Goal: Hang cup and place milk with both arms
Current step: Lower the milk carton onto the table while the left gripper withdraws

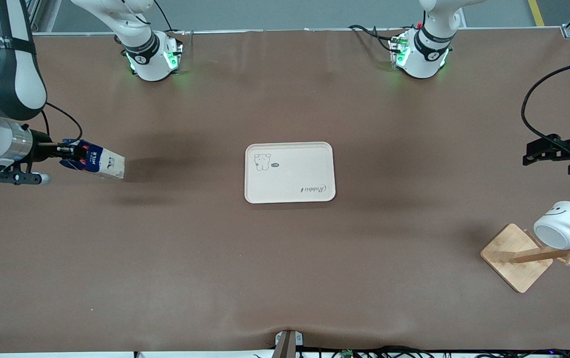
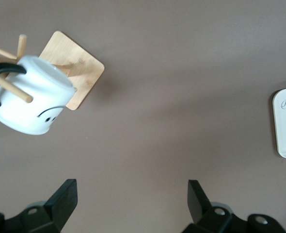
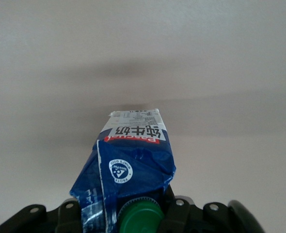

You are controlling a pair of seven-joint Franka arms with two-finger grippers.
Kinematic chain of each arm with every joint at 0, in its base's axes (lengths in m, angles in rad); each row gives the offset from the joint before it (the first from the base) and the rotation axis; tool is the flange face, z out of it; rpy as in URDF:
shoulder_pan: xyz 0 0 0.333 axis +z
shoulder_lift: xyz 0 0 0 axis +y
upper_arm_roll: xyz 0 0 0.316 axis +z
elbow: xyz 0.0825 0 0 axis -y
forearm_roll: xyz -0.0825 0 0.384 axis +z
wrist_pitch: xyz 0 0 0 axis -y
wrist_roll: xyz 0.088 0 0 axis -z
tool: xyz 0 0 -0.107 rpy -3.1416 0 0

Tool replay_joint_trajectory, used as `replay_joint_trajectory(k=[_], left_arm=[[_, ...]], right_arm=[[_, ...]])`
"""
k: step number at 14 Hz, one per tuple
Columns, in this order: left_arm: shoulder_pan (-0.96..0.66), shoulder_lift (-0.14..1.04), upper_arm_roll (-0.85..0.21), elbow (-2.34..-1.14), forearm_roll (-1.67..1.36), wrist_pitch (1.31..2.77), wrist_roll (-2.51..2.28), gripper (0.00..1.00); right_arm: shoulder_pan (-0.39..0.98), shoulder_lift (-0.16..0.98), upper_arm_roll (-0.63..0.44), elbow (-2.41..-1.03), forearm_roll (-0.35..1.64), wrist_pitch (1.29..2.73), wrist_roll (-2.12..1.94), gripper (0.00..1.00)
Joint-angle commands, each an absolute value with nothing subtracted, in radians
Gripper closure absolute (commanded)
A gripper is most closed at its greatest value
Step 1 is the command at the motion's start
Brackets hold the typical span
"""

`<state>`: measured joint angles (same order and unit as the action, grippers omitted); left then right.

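Fingers of the right gripper [image 1: 73,155] clamped tight on the gable top of the milk [image 1: 100,161]; carton held nearly upright, its pale base pointing down, up in the air over bare table close to the edge at the right arm's end. In the right wrist view the milk [image 3: 133,160] shows its green cap down between the 2 black fingers, blue upper part and red band above it.

Fingers of the left gripper [image 1: 531,153] spread wide, nothing between them; the left wrist view shows the 2 fingertips [image 2: 65,196] well apart over bare brown table. This gripper hangs in the air near the table edge at the left arm's end.

The cup [image 1: 561,224] hangs on the wooden rack [image 1: 516,258], black handle hooked over a peg, body tipped on its side with the smiley face showing. The rack stands toward the corner at the left arm's end nearest the front camera. Same cup [image 2: 34,97] in the left wrist view, peg through the handle, rack base just beside it.

1 cream tray [image 1: 290,173] lies flat at the table's centre, bearing a small printed animal figure and script lettering. Tray well apart from both grippers, roughly midway between them.
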<state>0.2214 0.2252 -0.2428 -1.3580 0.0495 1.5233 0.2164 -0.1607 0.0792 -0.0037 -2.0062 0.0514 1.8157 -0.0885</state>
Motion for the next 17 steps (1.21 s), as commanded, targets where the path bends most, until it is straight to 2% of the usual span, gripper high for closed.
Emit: replay_joint_trajectory(k=[1, 4, 8, 9, 10, 11, 13, 17], left_arm=[[0.19, 0.138, -0.209, -1.426, 0.051, 1.522, 0.113, 0.0], [0.105, 0.043, -0.149, -1.498, 0.051, 1.528, -0.034, 0.0], [0.057, -0.095, -0.149, -1.639, 0.043, 1.531, -0.028, 0.0], [0.037, -0.118, -0.147, -1.67, 0.041, 1.546, -0.029, 0.0], [0.032, -0.126, -0.143, -1.68, 0.04, 1.546, -0.029, 0.0], [0.017, -0.127, -0.129, -1.681, 0.04, 1.546, -0.029, 0.0], [-0.027, -0.126, -0.083, -1.68, 0.041, 1.552, -0.028, 0.0], [-0.044, -0.123, -0.071, -1.666, 0.052, 1.574, -0.028, 0.0]], right_arm=[[-0.184, 0.046, 0.015, -2.08, 0.026, 1.873, -0.051, 1.0], [-0.184, 0.046, 0.017, -2.227, 0.025, 2.081, -0.041, 1.0], [-0.187, 0.055, 0.015, -2.237, 0.025, 2.102, -0.041, 0.98], [-0.187, 0.057, 0.017, -2.237, 0.025, 2.105, -0.041, 0.64], [-0.189, 0.057, 0.017, -2.237, 0.025, 2.106, -0.041, 0.03], [-0.19, 0.057, 0.017, -2.237, 0.025, 2.102, -0.041, 0.0], [-0.189, 0.057, 0.017, -2.235, 0.025, 2.094, -0.043, 0.0], [-0.187, 0.057, 0.018, -2.235, 0.025, 2.092, -0.043, 0.0]])
